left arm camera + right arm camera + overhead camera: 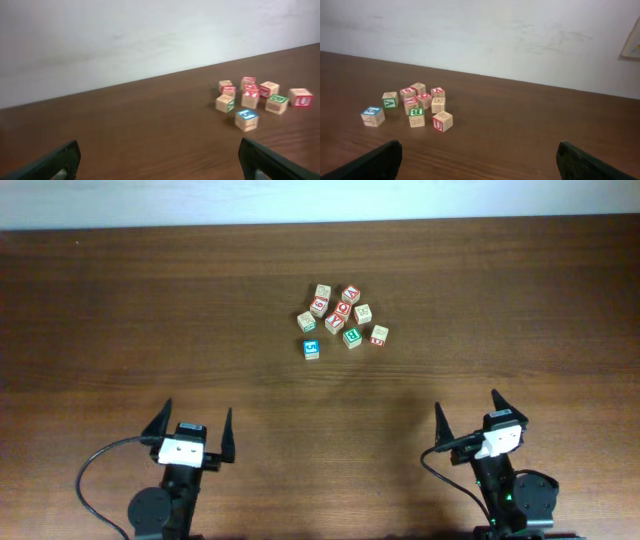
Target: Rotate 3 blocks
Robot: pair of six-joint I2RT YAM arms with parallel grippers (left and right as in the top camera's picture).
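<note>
Resting back from the work: left claw (197, 412) and right claw (467, 402), both spread wide, empty. Well ahead, between them, 3 small wooden cubes: blue-faced "5" cube (311, 348) leftward, green-faced cube (352, 337), tan red-print cube (379, 334) rightward. They fringe the tan-and-red cluster (335, 305), likely easiest reached.

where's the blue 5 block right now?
Overhead view: the blue 5 block sits on its own at the near-left corner of the cube cluster, touching nothing, with the green-topped block its nearest neighbour to the right.
</note>
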